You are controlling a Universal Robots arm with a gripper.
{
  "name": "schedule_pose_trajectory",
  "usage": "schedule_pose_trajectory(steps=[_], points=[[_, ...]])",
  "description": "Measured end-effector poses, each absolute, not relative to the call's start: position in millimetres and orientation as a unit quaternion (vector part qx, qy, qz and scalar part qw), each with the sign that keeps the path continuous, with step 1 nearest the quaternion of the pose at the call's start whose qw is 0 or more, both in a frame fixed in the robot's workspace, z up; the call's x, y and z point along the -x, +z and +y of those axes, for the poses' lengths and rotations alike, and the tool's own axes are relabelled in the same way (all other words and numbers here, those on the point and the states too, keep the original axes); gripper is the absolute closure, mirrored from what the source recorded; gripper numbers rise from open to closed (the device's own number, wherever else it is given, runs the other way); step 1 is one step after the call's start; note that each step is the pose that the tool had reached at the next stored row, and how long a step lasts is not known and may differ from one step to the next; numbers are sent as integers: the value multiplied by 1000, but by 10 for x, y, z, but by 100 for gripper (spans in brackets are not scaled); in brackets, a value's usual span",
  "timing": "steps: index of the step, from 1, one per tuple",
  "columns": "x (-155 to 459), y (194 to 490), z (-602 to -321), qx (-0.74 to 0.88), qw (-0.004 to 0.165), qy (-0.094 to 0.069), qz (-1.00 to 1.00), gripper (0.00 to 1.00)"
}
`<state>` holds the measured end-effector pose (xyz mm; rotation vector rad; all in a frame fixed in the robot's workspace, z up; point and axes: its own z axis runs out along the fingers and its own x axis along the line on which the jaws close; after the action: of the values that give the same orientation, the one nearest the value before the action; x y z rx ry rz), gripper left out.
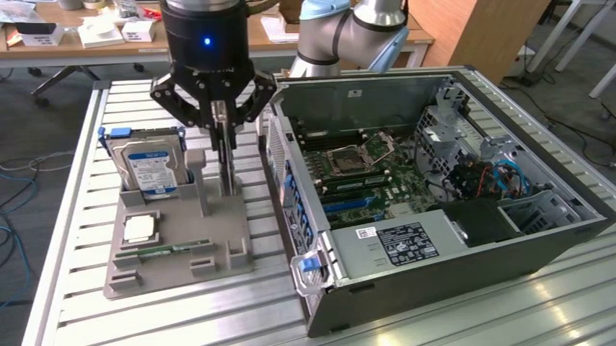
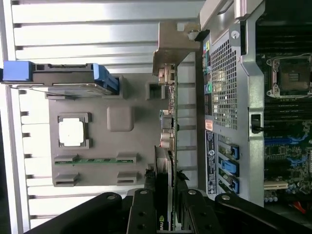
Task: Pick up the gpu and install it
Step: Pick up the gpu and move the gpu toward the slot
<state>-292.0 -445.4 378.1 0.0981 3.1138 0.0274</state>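
Observation:
The gpu (image 1: pixel 225 162) is a thin dark card seen edge-on, standing upright over the right side of the grey holder (image 1: pixel 231 241). My gripper (image 1: pixel 221 128) is shut on its top edge. In the wrist view the gpu (image 2: pixel 167 122) runs out from between my gripper's (image 2: pixel 165 197) black fingers, and its grey metal bracket (image 2: pixel 171 46) is at the far end. Whether its lower edge still rests in the holder's slot I cannot tell. The open computer case (image 1: pixel 539 216) stands just to the exterior view's right, with blue card slots (image 1: pixel 348 206) on its motherboard.
On the holder (image 2: pixel 122 146) are a silver hard drive (image 1: pixel 149 164) with blue rails, a square processor (image 1: pixel 141 228) and a green memory stick (image 1: pixel 166 250). The case's rear panel (image 2: pixel 222 87) is close beside the card. A slatted metal table (image 1: pixel 154 317) carries everything.

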Motion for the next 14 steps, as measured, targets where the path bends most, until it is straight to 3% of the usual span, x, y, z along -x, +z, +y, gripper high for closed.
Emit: schedule_pose_trajectory(steps=[14], points=[[2920, 4122, -4454, -25, 13, 9, 1000, 74]])
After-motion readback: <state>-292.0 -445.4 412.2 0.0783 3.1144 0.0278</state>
